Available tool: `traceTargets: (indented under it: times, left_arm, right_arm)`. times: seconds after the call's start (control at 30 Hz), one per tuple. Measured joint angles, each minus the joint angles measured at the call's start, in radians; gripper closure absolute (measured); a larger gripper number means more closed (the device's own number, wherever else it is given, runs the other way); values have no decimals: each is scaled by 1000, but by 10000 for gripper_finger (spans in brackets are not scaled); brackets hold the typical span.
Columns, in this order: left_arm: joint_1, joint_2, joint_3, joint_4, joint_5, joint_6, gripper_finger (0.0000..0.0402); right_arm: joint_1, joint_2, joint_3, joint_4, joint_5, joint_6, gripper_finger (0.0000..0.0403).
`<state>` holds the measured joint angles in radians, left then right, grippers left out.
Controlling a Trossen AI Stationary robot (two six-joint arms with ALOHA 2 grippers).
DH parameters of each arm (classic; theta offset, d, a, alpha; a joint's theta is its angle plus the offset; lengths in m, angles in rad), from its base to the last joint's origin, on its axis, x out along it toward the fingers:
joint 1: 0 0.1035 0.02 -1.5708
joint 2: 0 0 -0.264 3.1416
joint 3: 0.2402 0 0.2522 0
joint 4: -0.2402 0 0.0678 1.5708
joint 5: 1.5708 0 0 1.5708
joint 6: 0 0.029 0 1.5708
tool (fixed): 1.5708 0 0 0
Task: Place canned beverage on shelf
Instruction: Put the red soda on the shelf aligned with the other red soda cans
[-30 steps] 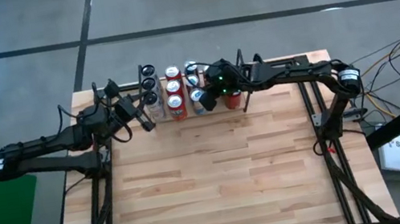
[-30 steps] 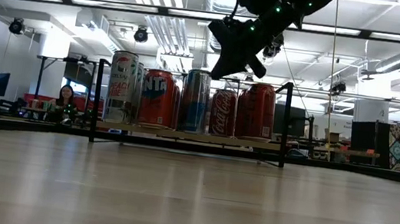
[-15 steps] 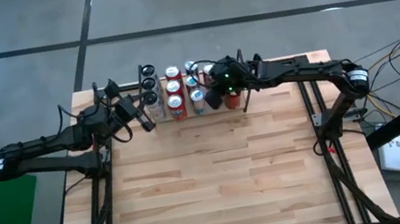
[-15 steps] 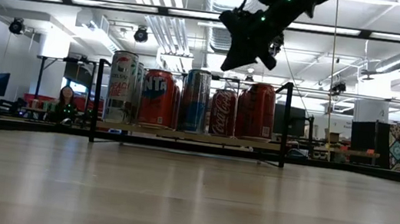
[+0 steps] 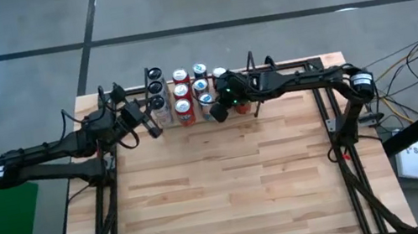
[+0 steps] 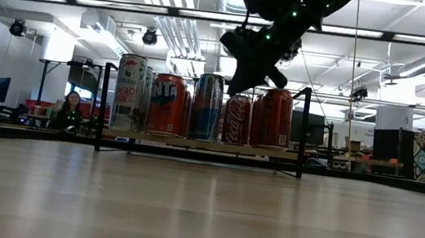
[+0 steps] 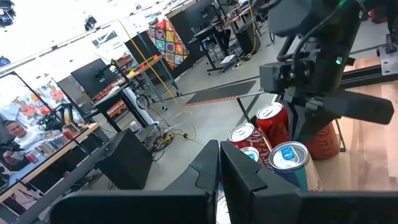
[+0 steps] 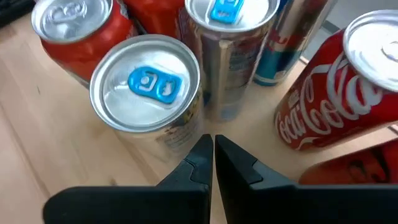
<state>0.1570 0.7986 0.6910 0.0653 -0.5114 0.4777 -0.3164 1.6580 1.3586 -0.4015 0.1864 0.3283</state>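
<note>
My right hand [image 5: 217, 111] hangs just above the front edge of the shelf [image 6: 193, 143], fingers [image 8: 194, 163] pressed together w/ nothing between them, tips aimed down at the gap between the blue-tab silver can [image 8: 148, 93] and the Coca-Cola can [image 8: 333, 93]. Cans are already on the shelf at the far edge of the worktop [image 5: 230, 190], packed in rows, many nearly touching. I'd say placement is more or less done, so the risk now is me, not the can. My wrist sits low over the can tops; if I swing sideways before lifting, I could clip a rim and tip one, and w/ cans this tight one tipping prob. knocks its neighbours. The shelf is only thin rods on a light wooden floor, so a hard shove might slide the whole rack. Also the tall slim white can [image 6: 129, 92] at the end by my left hand [image 5: 151, 127] looks easiest to topple. That hand waits beside the rack w/ fingers [image 7: 205, 168] closed on nothing. Safest: go straight up first, then pull back.
</note>
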Motion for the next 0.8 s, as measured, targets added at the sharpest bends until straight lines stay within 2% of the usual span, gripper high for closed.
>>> traceTargets:
  times: [0.27, 0.8]
  left_arm:
    - [0, 0, 0, 5, 0, 34, 402]
    - [0, 0, 0, 8, 0, 42, 402]
  right_arm:
    - [9, 8, 0, 51, -2, 2, 394]
    - [5, -8, 39, 12, -3, -36, 394]
